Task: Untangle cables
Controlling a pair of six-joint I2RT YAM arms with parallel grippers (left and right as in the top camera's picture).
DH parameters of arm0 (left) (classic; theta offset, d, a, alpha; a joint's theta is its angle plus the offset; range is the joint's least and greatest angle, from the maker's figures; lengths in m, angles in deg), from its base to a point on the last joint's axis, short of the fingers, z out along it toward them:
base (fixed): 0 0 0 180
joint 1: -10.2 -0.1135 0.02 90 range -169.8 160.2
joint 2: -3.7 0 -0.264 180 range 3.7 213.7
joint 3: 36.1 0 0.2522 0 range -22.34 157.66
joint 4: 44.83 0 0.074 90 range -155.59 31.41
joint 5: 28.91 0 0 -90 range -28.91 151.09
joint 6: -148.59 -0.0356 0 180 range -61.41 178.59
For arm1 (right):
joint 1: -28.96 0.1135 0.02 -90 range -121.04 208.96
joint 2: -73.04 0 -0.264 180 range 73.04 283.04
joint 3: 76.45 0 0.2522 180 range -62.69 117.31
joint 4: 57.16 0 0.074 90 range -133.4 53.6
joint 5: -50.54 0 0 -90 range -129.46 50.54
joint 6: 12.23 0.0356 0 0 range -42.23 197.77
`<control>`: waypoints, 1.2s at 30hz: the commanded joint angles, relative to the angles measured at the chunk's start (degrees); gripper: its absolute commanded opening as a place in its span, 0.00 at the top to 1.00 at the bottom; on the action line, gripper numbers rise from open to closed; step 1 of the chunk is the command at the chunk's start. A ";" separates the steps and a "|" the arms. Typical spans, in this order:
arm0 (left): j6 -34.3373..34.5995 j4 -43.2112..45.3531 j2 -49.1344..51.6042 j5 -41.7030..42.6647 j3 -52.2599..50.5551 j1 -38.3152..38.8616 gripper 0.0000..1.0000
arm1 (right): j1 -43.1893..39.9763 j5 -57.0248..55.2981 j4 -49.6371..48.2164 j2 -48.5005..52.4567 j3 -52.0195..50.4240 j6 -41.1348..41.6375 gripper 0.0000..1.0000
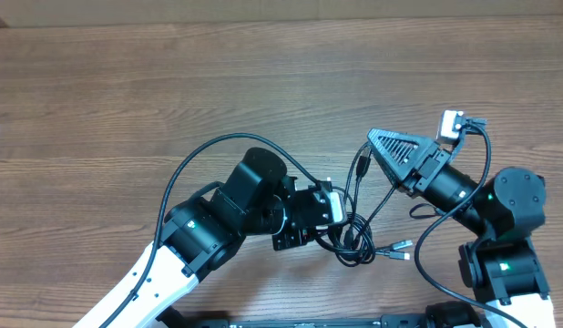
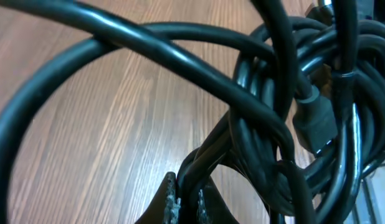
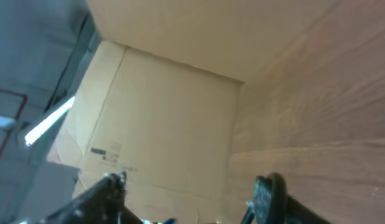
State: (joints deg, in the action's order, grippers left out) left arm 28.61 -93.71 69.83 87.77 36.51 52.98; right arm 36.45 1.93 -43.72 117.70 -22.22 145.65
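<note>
The left end effector (image 2: 186,202) is clenched on the cables (image 2: 261,118), likely to keep them steady. The right end effector (image 3: 189,190) is released and empty, maybe ready to pull.

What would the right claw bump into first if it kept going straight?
Nothing close. The open right claw points along the wooden table toward the cardboard wall, probably the first thing it meets; depth is unclear.

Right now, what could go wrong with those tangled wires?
The left fingers pinch a strand in the knotted cables; pulling could tighten the knot. The right fingers are open and hold nothing, so the whole bunch might just swing in the air.
</note>
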 commanded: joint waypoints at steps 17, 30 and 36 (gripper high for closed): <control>12.68 -3.69 -0.68 -17.79 0.90 0.26 0.96 | -0.11 -15.96 18.93 0.02 1.14 -15.26 0.00; 26.75 1.57 -0.68 -22.08 0.90 -0.98 0.96 | -0.09 3.76 21.64 -0.87 1.14 -32.44 0.00; 26.82 2.67 -0.66 -17.92 0.90 -0.96 0.96 | -0.09 5.20 21.20 -0.87 1.14 -32.39 0.31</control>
State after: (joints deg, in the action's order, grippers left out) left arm 54.20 -91.57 69.85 66.17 36.51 52.11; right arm 36.45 5.34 -21.95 117.55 -22.07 115.02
